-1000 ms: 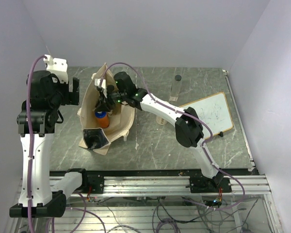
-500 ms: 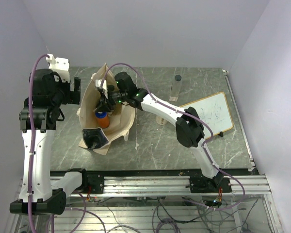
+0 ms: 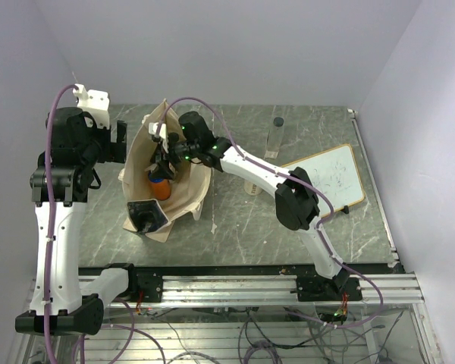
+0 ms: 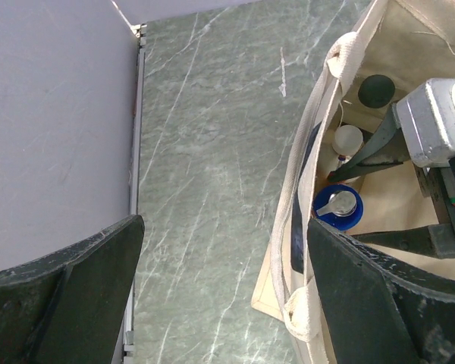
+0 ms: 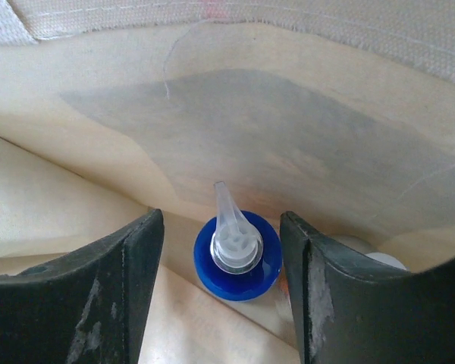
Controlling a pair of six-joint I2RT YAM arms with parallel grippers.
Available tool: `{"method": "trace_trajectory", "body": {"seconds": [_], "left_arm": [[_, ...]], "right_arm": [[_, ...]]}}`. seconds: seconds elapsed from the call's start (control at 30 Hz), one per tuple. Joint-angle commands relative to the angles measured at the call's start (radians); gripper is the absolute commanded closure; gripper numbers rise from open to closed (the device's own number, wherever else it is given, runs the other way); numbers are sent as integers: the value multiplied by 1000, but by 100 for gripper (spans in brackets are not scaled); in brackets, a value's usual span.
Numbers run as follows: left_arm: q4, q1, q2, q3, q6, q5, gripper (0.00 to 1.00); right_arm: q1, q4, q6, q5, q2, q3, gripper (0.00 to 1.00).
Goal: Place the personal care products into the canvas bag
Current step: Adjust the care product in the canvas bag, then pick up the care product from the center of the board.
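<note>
The canvas bag (image 3: 183, 189) stands open at the table's left middle. My right gripper (image 3: 164, 162) reaches into it. In the right wrist view it (image 5: 221, 220) is open, its fingers either side of the blue-and-orange bottle (image 5: 237, 254) with gaps, above its clear pump top. That bottle (image 3: 159, 186) stands upright in the bag. A white cap (image 5: 379, 260) lies beside it. My left gripper (image 4: 226, 224) is open at the bag's left rim (image 4: 311, 182), the strap close to its right finger. That view looks down on the blue bottle top (image 4: 339, 206), a white cap (image 4: 348, 138) and a dark cap (image 4: 376, 91).
A clear bottle with a dark cap (image 3: 276, 135) stands on the table at the back right. The wood-framed whiteboard (image 3: 330, 176) lies at the right. A small cream item (image 3: 251, 189) shows partly under the right arm. The left wall (image 4: 53, 114) stands close to my left gripper.
The left arm shifted slightly back and stopped. My right gripper stays in the bag, fingers apart over the blue-and-orange bottle, which has barely moved.
</note>
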Motion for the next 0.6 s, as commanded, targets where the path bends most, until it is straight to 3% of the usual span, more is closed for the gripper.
{"method": "trace_trajectory", "body": {"seconds": [0.0,0.33,0.57], "left_arm": [[39,10,-6,-3,14,48,1],[105,9,32,48,-3,162,1],[142,9,64,41,-26,211,1]], "right_arm": [[-9,12,16,18,-46,35,35],[-94,60,84,95,-241,-27,27],[-210,41,67,228,-456,-152,25]]}}
